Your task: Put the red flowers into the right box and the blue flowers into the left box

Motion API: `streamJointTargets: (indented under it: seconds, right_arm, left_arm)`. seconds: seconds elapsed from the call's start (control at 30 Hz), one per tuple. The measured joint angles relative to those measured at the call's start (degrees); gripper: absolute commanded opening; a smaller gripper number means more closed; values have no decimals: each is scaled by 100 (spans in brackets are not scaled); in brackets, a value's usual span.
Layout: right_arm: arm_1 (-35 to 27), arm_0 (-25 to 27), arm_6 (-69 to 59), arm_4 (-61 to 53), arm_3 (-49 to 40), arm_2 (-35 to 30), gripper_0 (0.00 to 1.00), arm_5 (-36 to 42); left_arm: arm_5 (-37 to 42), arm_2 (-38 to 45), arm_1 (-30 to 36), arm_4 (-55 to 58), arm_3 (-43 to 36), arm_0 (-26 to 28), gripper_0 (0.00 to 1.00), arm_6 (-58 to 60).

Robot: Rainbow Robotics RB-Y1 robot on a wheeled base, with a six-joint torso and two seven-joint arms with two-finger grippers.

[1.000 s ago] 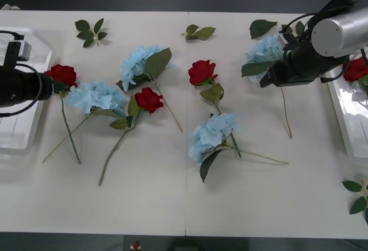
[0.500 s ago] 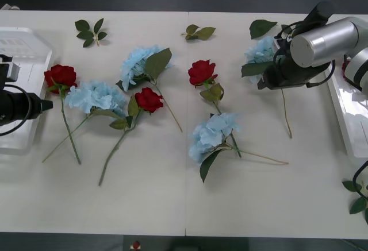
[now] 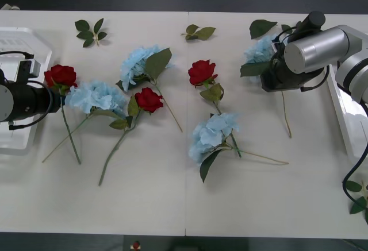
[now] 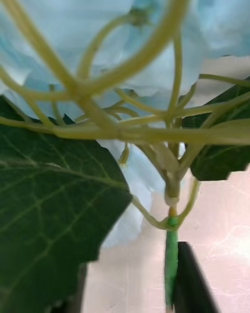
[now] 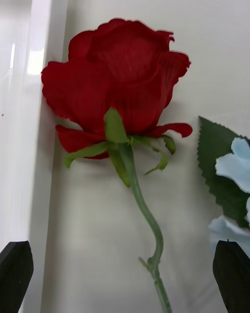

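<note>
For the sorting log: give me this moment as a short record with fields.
left gripper: open, fingers either side of the stem of the red rose beside the left tray
right gripper: at the stem under the blue flower near the right tray; fingers either side of the stem, grip unclear
red roses on table: three
blue flowers on table: four
flowers in the trays: none seen in the left tray; right tray mostly hidden by the arm
loose leaf sprigs: several, along the far edge and at the near right corner
</note>
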Motion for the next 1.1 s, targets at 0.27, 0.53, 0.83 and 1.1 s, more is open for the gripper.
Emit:
streamJointTargets:
  seconds: [0.27, 0.53, 0.83, 1.1]
  right_arm:
    - [-7, 0, 1, -24, 0, -1, 0, -38]
    - [-686, -2, 830, -1823, -456, -259, 0, 188]
    - [-1812, -4, 2407, -4813, -1378, -967, 0, 742]
    - [-1945, 261, 4150, -5572, -2252, -1428, 0, 896]
  left_arm:
    - [0, -1, -184, -635, 15, -147, 99, 151]
    - [-201, -175, -184, -696, 221, -147, 99, 190]
    - [-620, -694, -227, -698, 839, -320, 84, 416]
    - [-636, -682, -387, -727, 898, -355, 83, 416]
